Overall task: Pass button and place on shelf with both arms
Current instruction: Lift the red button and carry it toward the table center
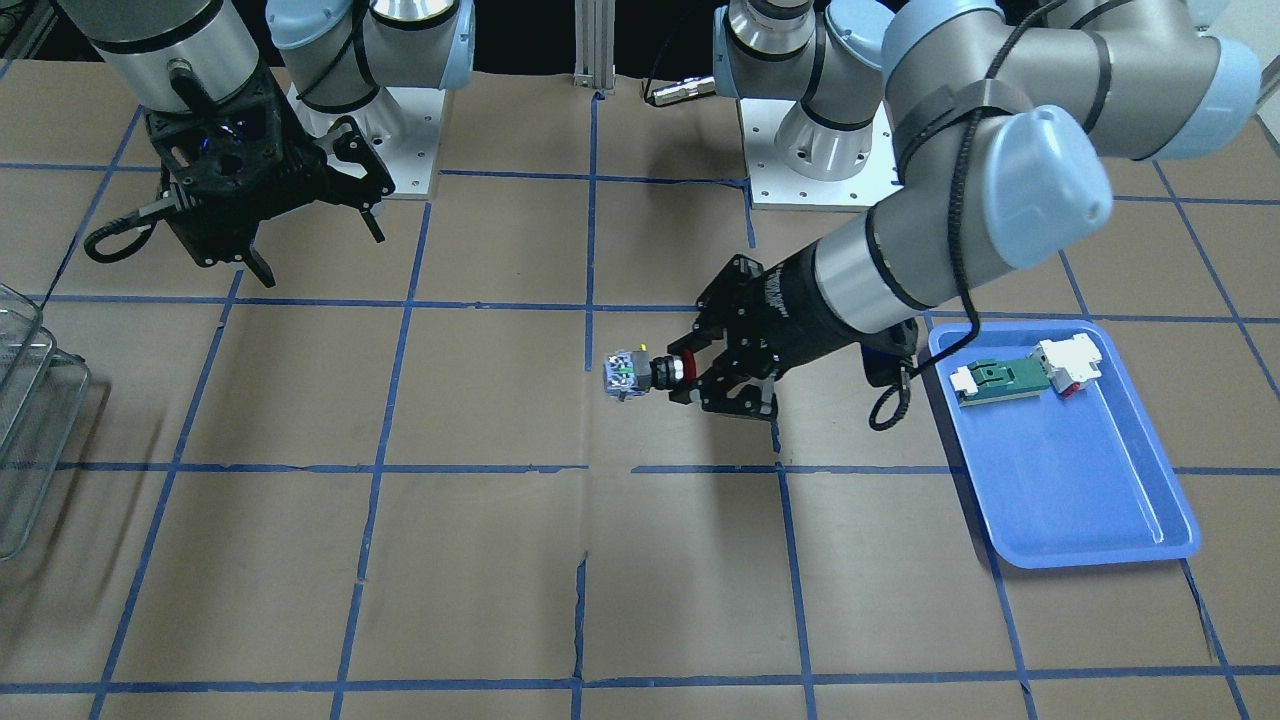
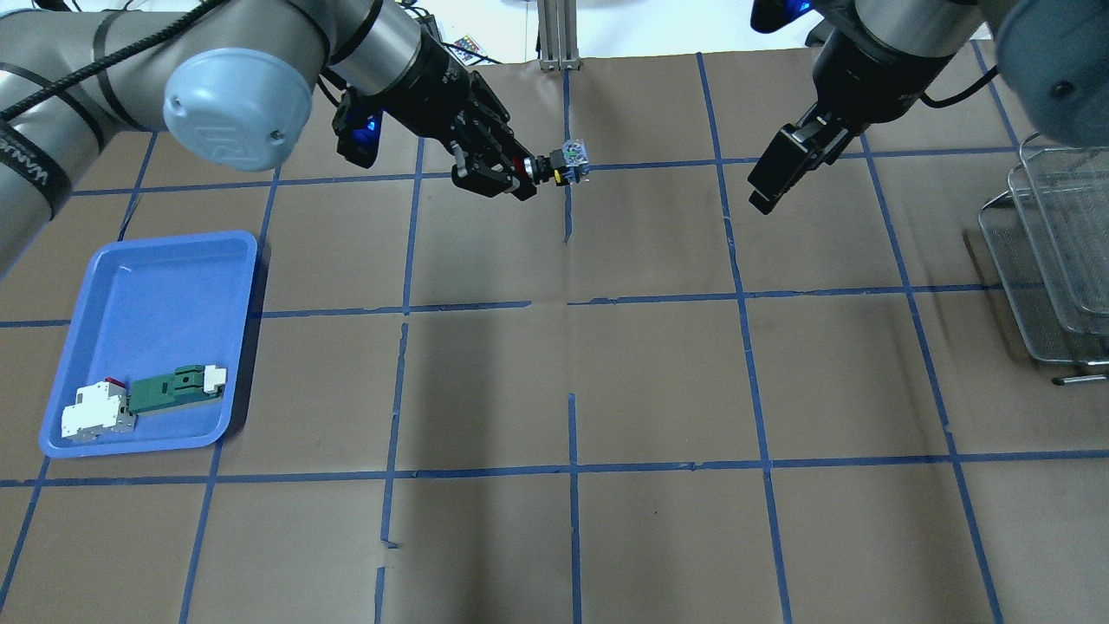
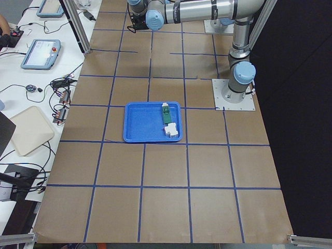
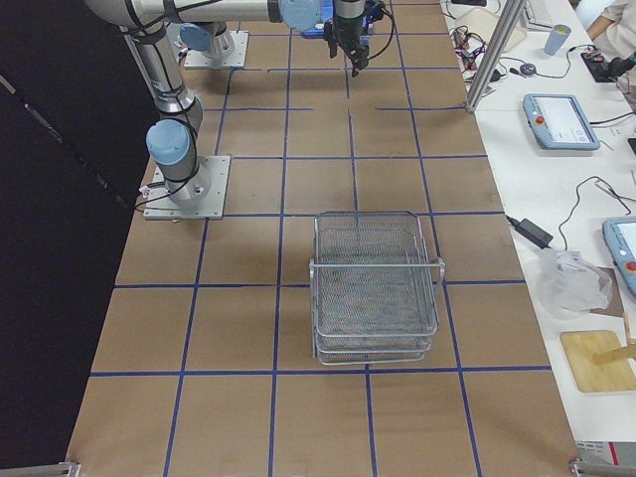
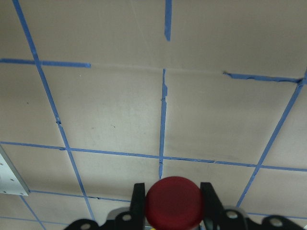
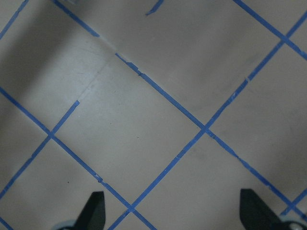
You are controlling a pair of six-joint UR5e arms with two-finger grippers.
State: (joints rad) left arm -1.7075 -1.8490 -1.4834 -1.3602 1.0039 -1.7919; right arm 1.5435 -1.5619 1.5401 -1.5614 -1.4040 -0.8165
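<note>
Clamped in the left black two-finger gripper [image 1: 680, 372] [image 2: 526, 173]: the small red-capped, black-bodied push-button switch [image 1: 640, 375] [image 2: 563, 163] [image 5: 173, 201] with a blue-white terminal block at its rear. Gripped at the cap end, fingers closed narrowly on both sides of the red cap, as seen in the left wrist view. Held tilted steeply downward in the air above the brown paper-covered table [image 1: 480, 400] with blue tape grid, near the middle blue line, terminal block pointing away from the gripper toward the side of the other arm. Well apart from it, over the other half of the table: the right black two-finger gripper [image 1: 322, 255] [image 2: 767, 186] [image 6: 175, 211], spread wide, nothing between the fingers. At the table's end on the robot's right: the silvery wire-mesh rack with tiered baskets [image 4: 376, 288] [image 2: 1057, 260] [image 1: 30, 400], standing far from the push-button switch. On the robot's left side: a blue plastic tray [image 1: 1100, 550] [image 2: 147, 238], holding a green-and-white flat part [image 1: 1005, 380] [image 2: 169, 392] and a white-and-red block [image 1: 1070, 360] [image 2: 95, 412], just beside each other near one short rim.
</note>
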